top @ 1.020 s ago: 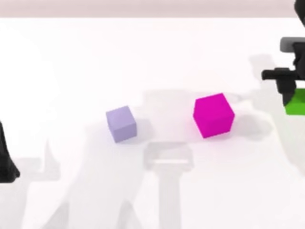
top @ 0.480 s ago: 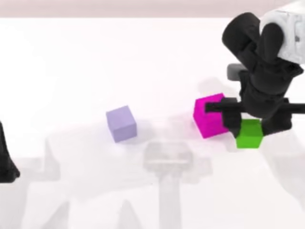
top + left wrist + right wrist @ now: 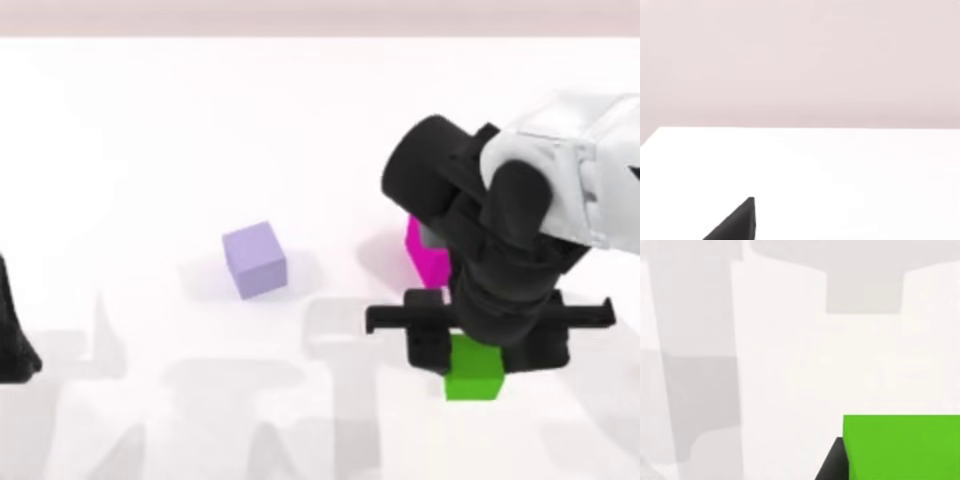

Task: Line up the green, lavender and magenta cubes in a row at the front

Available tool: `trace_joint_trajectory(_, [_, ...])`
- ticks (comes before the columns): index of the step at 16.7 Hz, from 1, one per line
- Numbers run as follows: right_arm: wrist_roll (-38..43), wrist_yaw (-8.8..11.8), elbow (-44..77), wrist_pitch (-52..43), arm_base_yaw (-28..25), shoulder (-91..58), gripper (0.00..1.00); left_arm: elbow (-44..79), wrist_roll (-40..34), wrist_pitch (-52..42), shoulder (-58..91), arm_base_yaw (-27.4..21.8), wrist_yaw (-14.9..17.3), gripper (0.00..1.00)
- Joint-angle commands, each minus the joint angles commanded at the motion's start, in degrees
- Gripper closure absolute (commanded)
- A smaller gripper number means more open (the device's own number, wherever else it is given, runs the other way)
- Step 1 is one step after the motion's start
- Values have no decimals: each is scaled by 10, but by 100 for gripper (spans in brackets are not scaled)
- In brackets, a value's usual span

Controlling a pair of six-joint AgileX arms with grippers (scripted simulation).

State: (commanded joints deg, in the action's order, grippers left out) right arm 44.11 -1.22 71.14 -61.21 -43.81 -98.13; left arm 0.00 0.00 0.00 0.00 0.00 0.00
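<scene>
While your right tool [image 3: 476, 350] pinches the green cube [image 3: 474, 370] near the worktop's [image 3: 150, 150] front, lavender cube [image 3: 254, 259] and magenta cube [image 3: 428, 255] sit unaligned farther back; left arm parked.

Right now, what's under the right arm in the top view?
The green cube, held in the right hand, and a strip of the magenta cube. The rest of the magenta cube is covered.
</scene>
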Motion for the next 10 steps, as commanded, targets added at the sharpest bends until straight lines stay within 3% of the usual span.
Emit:
trace_joint_trajectory(5, [0,1,-6,9,2,-6,100,0,0,0,0,0,0,0])
trace_joint_trajectory(10, [3,1,-72,117,0,-39,100,0,0,0,0,0,0,0])
